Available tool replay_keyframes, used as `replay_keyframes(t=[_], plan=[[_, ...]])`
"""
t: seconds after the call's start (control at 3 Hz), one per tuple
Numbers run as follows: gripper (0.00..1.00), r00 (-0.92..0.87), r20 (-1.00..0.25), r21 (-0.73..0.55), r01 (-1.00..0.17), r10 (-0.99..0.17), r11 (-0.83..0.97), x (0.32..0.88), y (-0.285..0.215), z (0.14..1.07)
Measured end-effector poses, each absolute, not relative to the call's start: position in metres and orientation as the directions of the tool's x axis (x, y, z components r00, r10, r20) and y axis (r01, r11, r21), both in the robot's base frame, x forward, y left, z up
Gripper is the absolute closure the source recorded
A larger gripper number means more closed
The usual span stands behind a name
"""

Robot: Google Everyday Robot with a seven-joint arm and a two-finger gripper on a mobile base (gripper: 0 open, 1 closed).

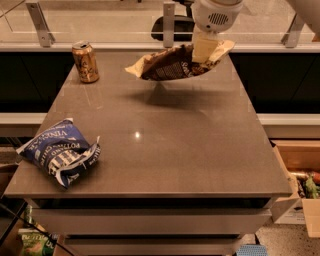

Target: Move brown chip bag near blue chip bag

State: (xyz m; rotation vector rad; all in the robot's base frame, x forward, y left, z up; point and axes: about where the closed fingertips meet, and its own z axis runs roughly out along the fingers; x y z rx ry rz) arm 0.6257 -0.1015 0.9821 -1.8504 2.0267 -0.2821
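Claw (pixel 203 56) hangs over the far right part of the counter (pixel 180 150), below the white rounded wrist of the arm (pixel 217 15) that comes down from the top edge of the view. Its cream fingers are closed on the right-hand part of the brown chip bag (pixel 167 67), pinching it from above. The bag is off the surface. It hangs in the air, stretched out sideways, with its pale right end poking out just past the claw on the right. Its long dark body runs left and slightly downward to a cream-yellow left end. A soft shadow (pixel 167 96) lies on the counter directly under the bag, apart from it.

To the left of the bag, near the far left corner, a brown-gold drink can (pixel 86 61) stands upright, well apart from the bag's left tip. The blue chip bag (pixel 60 152) lies crumpled at the near left edge of the counter, white lettering up, right at the rim. It is well apart from the brown chip bag and the claw, on the diagonally opposite side, with a wide stretch of grey-brown surface between them.

Beyond the far edge runs a glass rail with metal posts (pixel 169 22). On the floor to the right of the counter sits an open cardboard box (pixel 300 160).
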Motion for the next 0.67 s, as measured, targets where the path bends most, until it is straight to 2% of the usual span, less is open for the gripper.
replay_keyframes(t=[0.67], plan=[[1.0, -0.111, -0.182, -0.42, -0.89, -0.977, 0.179, 0.553, -0.086, 0.986]])
